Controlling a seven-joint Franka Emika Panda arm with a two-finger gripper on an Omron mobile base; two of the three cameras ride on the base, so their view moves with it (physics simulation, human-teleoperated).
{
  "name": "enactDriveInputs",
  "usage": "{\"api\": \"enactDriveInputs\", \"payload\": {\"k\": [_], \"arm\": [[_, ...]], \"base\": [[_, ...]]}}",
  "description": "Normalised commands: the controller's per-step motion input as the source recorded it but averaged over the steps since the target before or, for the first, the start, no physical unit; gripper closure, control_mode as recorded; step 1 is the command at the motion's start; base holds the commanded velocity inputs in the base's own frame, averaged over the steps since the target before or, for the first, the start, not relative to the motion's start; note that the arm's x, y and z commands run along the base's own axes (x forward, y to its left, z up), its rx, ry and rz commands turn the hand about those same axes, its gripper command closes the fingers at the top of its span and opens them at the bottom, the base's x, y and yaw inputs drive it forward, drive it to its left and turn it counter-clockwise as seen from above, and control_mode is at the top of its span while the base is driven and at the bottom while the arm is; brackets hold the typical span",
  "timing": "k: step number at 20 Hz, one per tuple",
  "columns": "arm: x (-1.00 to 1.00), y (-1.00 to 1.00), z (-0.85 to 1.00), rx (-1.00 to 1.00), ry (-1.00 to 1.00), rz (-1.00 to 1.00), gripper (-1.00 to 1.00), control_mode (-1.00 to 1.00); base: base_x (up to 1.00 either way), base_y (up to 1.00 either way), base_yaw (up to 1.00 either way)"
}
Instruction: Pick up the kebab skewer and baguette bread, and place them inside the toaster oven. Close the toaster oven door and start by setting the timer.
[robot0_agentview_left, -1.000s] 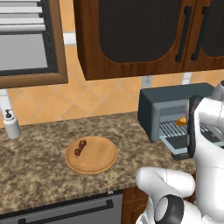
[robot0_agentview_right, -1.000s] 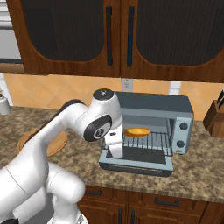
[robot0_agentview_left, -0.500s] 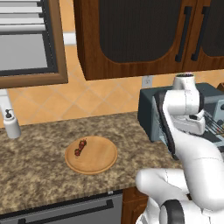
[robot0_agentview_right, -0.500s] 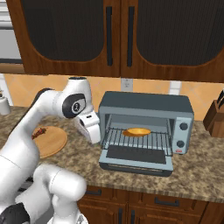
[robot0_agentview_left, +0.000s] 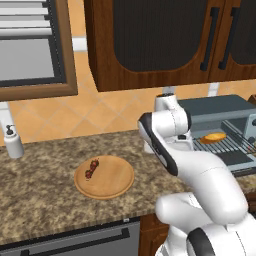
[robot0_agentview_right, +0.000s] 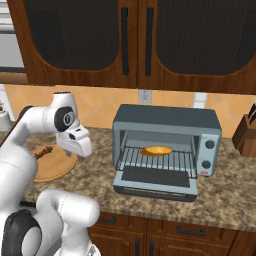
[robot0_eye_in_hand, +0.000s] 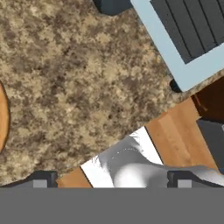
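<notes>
With the baguette bread (robot0_agentview_right: 156, 150) already lying on the rack of the open toaster oven (robot0_agentview_right: 167, 121), my gripper (robot0_eye_in_hand: 111, 179) hangs empty, jaws wide, over the counter (robot0_eye_in_hand: 70, 87); next I must reach left for the kebab skewer (robot0_agentview_left: 92, 168) on the wooden plate (robot0_agentview_left: 112, 185).

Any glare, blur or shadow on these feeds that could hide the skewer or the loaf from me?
Left base view: flat even light, no glare; kebab skewer sharp but tiny on the wooden plate. Right base view: baguette bread clear on the rack of the toaster oven, skewer partly behind the arm. Hand view: grainy countertop, no blur.
</notes>
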Motion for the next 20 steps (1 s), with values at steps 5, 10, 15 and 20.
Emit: {"api": "enactDriveInputs", "payload": {"k": [5, 10, 15, 20], "arm": [[0.95, 0.84, -0.33, 0.11, 0.0, 0.09, -1.0, -1.0], [0.82, 0.78, -0.28, 0.09, 0.0, 0.09, -1.0, -1.0], [0.47, 0.62, -0.01, 0.0, 0.09, 0.04, -1.0, -1.0], [0.36, 0.51, -0.18, 0.0, 0.14, 0.05, -1.0, -1.0]], "base": [[0.0, 0.0, 0.0], [0.0, 0.0, 0.0], [0.0, 0.0, 0.0], [0.0, 0.0, 0.0]]}}
